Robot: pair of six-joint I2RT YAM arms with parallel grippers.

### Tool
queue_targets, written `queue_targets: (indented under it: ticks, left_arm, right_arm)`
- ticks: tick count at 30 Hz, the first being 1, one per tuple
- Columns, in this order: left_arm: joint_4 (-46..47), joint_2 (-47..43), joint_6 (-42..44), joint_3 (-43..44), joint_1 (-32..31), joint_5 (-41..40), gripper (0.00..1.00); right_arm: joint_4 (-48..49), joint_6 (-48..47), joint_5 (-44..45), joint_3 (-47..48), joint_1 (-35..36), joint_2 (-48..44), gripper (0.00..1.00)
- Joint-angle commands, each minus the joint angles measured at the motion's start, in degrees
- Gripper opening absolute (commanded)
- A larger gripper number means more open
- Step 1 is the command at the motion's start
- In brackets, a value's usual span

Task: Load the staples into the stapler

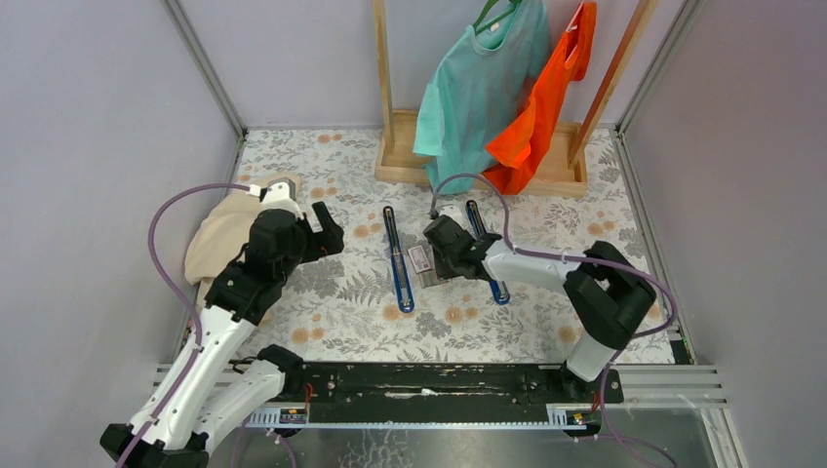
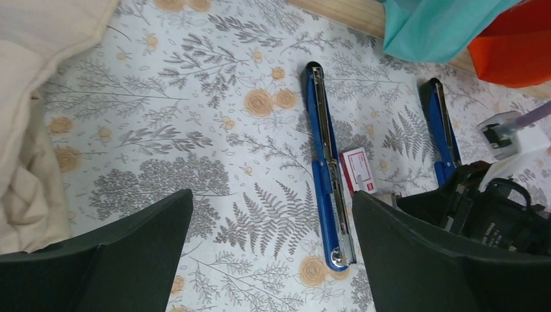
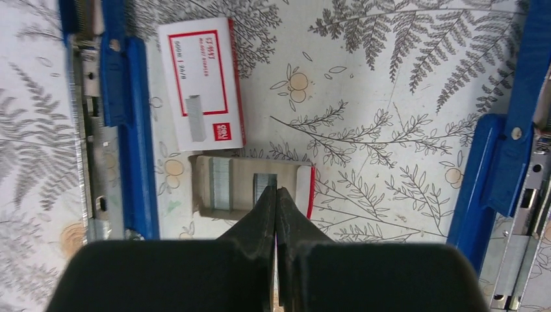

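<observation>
Right wrist view: the right gripper is clenched. Its two dark, wedge-shaped fingers are pressed flat together, and their tips rest at the edge of the staples. The staples are silvery-grey, finely ribbed rectangular blocks lying in an open brown cardboard tray with a red and white end flap. Whether the tips pinch any of the strip cannot be told.

Just beyond the tray on the far side lies the box sleeve, a flat white carton with a red border and a small printed picture of staples.

Tray and sleeve lie between two long, narrow blue staplers, both folded open and lying flat. The left stapler shows its bare metal channel along the blue plastic arm. The right stapler shows a rivet and a shiny steel rail at the edge of the picture.

All of this lies on a tablecloth printed with grey ferns and small orange flowers.

In the top external view, the left gripper is released, with its broad black fingers spread wide. It is held above the cloth, well to the left of the staplers and just right of a crumpled beige fabric.

At the far side stands a pale wooden rack carrying a teal shirt and an orange shirt, both soft and draped.
</observation>
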Motion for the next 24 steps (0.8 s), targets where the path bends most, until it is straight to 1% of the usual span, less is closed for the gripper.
queue_targets:
  ticks: [1, 5, 8, 13, 18, 21, 24]
  left_arm:
    - [4.3, 1.4, -1.8, 0.3, 0.4, 5.4, 1.00]
    - [6.6, 2.2, -3.4, -0.9, 0.4, 10.5, 1.00]
    - [11.5, 0.7, -4.5, -3.5, 0.4, 15.9, 1.00]
    - [17.9, -1.1, -7.1, -6.4, 0.4, 22.2, 1.00]
    - [23.5, -0.7, -9.7, -8.0, 0.4, 28.1, 1.00]
    - [28.8, -1.0, -11.7, -10.4, 0.4, 32.7, 1.00]
    - [33.9, -1.8, -13.2, -12.1, 0.4, 36.8, 1.00]
  right_arm:
    - [7.7, 1.6, -1.4, -3.2, -0.5, -7.4, 0.00]
    - [14.1, 2.5, -2.1, -6.7, -0.5, -12.5, 0.00]
    - [18.3, 3.5, -2.2, -8.5, -0.5, -16.0, 0.00]
    - [27.4, 5.6, -4.0, -12.7, -0.5, -21.7, 0.00]
    - [35.7, 7.2, -6.8, -16.1, -0.6, -25.5, 0.00]
    - [41.4, 8.8, -8.2, -18.4, -0.6, -27.7, 0.00]
    - [45.1, 10.5, -8.7, -19.4, -0.6, -28.8, 0.00]
